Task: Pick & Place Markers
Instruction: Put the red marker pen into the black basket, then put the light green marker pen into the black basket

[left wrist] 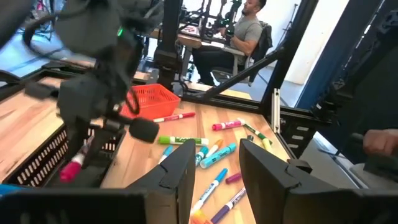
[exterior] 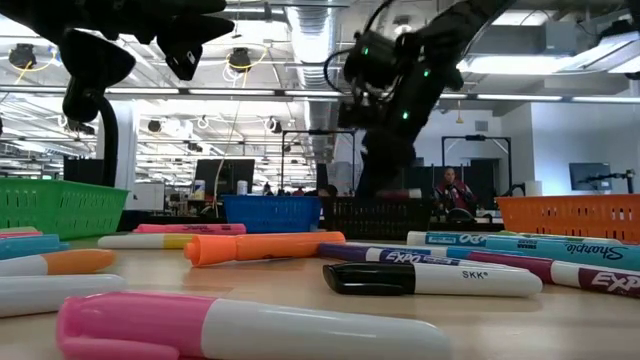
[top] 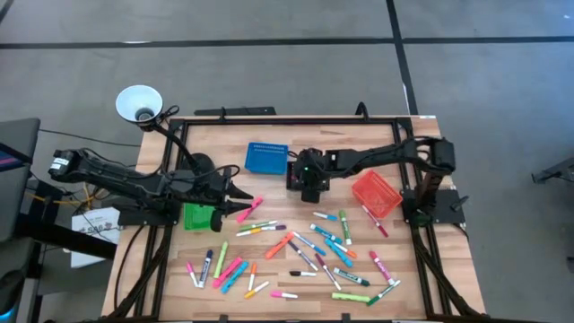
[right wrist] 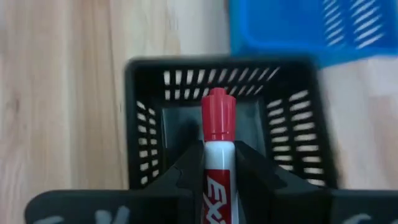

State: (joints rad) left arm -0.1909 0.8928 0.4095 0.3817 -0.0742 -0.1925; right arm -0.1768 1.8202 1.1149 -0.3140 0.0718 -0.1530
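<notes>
one smooth cylindrical red-capped marker

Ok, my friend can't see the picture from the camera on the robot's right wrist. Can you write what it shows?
The right gripper holds a red-capped marker between its two dark fingers, cap pointing out over an open black bin directly below. The bin sits on a light wooden table, and part of a blue bin shows just beyond it.

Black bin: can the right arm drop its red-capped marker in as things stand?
Probably yes. The right gripper holds the red-capped marker right above the black bin, whose open top shows nothing across it in the right wrist view.
</notes>
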